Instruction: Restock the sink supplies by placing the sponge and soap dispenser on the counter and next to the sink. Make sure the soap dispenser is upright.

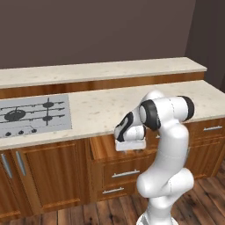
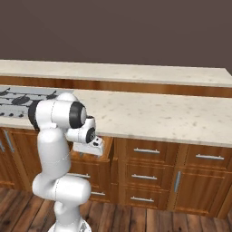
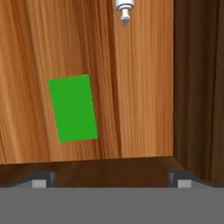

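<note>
Below the front edge of the cream-beige speckled stone bench (image 1: 101, 110), a top drawer (image 1: 102, 147) of the brown wooden cabinets stands pulled out, and the white arm's hand hangs over it, pointing down into it. The two-finger gripper (image 3: 112, 178) has its jaws spread wide, as far apart as they go, with nothing between them; only the two small dark fingertips (image 3: 43, 178) show at the bottom of the hand view, one at either side.

On the drawer's wooden floor lies the small flat bright green rectangular sponge (image 3: 73, 108), flat side up, slightly askew to the wood grain. It sits ahead of the jaws and nearer the fingertip on the left of the hand view, apart from both. Farther along the drawer floor, at the top edge of that view, the pale pump top of the soap dispenser (image 3: 124, 10) pokes in, its nozzle pointing toward the sponge's end of the drawer; I cannot tell how its body lies.

Toward the bench's left end, a grey stovetop panel (image 1: 33, 115) with dark burners is set into the surface.
</note>
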Robot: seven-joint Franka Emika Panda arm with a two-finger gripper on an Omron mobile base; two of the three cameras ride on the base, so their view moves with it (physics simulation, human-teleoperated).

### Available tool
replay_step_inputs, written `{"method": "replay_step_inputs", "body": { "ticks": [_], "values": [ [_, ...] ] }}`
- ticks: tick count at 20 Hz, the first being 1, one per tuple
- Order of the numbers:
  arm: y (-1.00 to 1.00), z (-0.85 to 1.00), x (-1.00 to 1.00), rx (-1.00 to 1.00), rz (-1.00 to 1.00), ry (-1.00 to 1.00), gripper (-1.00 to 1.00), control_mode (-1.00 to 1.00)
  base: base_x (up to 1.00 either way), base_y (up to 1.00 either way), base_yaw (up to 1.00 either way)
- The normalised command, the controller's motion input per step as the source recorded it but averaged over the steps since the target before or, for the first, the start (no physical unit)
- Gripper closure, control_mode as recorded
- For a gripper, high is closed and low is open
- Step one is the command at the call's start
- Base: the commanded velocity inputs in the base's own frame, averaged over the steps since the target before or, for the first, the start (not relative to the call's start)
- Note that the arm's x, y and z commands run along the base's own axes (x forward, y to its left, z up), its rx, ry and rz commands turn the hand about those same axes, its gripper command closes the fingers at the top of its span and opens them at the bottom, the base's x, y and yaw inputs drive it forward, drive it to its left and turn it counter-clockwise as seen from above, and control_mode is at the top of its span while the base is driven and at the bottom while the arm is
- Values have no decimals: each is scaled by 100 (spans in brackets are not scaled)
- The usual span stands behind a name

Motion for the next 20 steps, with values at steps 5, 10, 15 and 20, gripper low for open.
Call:
{"method": "replay_step_inputs", "body": {
  "ticks": [5, 10, 15, 20],
  "values": [
    [0, -33, -57, 0, -1, 2, -100, -100, 0, 0, 0],
    [-7, -9, -84, 0, -1, 0, -100, -100, 0, 0, 0],
    [-17, 3, -100, 0, -1, 0, -100, -100, 0, 0, 0],
    [-22, 20, -100, 0, 0, 0, -100, -100, 0, 0, 0]
  ]
}}
